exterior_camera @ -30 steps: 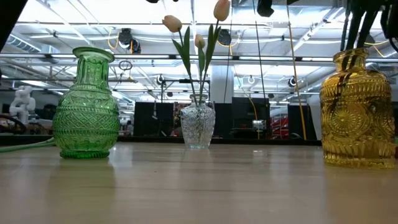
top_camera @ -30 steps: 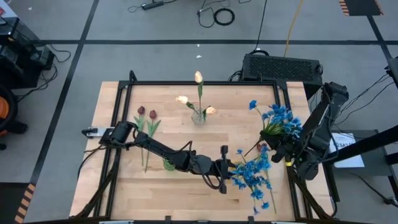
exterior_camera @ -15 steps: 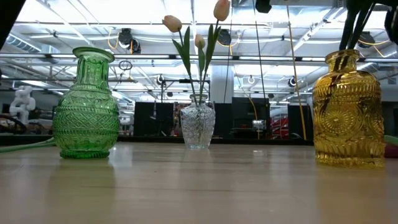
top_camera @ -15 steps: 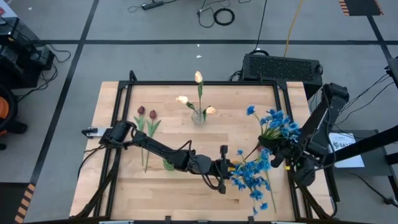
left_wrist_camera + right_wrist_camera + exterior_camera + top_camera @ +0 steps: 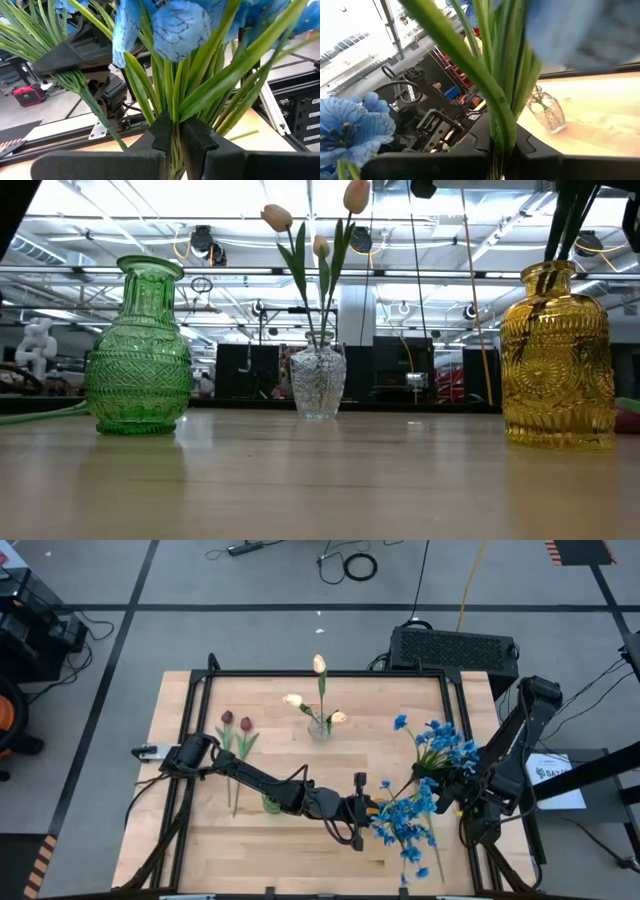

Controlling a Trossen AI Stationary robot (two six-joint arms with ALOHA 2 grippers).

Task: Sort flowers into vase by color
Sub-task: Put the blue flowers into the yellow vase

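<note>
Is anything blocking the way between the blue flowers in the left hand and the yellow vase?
Yes. The right hand holds its own blue bunch whose stems already fill the yellow vase mouth, right beside the left hand's blue flowers.

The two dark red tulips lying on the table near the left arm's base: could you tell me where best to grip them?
Probably on a bare stretch of stem below the leaves, coming straight down from above. The dark red tulips lie flat on the table, with thin stems running toward its front edge, so fingers should close across a stem, not along it.
</note>
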